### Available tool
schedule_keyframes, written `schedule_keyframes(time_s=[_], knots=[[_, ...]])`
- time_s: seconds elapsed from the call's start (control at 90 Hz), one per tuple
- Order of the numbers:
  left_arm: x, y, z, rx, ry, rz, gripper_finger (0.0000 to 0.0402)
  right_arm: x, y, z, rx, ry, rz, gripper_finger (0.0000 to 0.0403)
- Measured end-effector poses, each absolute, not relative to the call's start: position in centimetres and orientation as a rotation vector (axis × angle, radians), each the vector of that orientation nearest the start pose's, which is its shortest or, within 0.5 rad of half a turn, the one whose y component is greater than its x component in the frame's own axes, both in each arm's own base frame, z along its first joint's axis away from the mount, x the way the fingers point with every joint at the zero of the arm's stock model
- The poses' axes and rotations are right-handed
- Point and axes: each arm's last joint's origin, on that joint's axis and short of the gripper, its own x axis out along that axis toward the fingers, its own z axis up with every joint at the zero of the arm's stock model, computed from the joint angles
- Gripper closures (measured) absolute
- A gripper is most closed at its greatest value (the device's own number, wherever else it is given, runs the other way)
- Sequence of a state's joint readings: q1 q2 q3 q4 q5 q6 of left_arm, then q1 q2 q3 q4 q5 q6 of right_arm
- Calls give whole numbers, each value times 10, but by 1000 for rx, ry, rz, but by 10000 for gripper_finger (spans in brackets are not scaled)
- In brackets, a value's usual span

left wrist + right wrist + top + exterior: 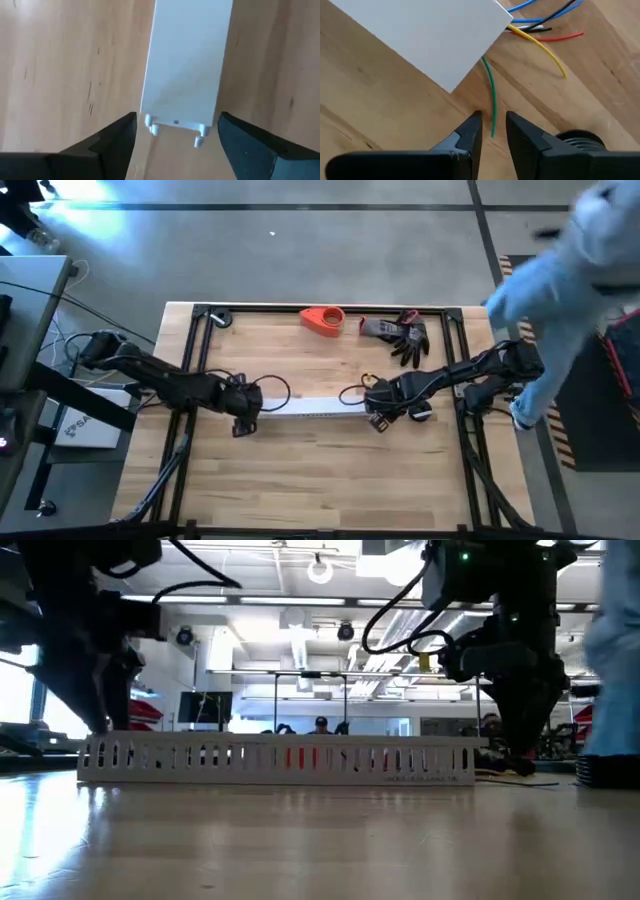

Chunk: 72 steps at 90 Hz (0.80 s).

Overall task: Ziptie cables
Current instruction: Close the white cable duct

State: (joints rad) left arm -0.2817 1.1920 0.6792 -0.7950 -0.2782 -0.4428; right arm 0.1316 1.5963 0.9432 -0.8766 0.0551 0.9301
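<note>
Right claw [493, 131], fingers narrowly parted around green wire [492, 100]; left claw [175, 137] spread wide over the channel's [310, 408] nine-o'clock end.

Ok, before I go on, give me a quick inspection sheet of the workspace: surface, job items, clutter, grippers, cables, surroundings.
Surface: wooden table, bare in front of the arms.
Job's things: white channel lying flat at mid-table, lid on; coloured wires stick out of its right end, a green wire nearest the right gripper.
Clutter: red-orange object and dark glove at the far edge.
Grippers: left gripper open, straddling the channel's left end; right gripper slightly open, tips either side of the green wire's end.
Cables: no zip tie seen; wires are loose.
Surroundings: person in light blue beside the table's right far corner.
</note>
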Motion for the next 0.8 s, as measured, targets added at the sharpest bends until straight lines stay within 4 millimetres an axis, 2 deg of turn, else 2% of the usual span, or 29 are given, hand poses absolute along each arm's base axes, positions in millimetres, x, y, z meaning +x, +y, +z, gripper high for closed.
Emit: schedule_keyframes(time_s=[0.189, 0.289, 0.478, 0.656, 0.8], knots=[[167, -39, 210, -74, 1105, 331, 145, 259, 32, 170, 544, 1426, -615, 332], [156, -35, 212, -122, 1041, 338, 145, 258, 32, 169, 527, 1440, -610, 332], [143, -33, 191, -208, 1029, 338, 145, 257, 32, 169, 514, 1463, -575, 332], [144, -34, 172, -252, 1033, 309, 145, 257, 33, 169, 493, 1476, -541, 332], [147, -35, 166, -252, 1041, 314, 144, 256, 32, 169, 472, 1484, -543, 332]])
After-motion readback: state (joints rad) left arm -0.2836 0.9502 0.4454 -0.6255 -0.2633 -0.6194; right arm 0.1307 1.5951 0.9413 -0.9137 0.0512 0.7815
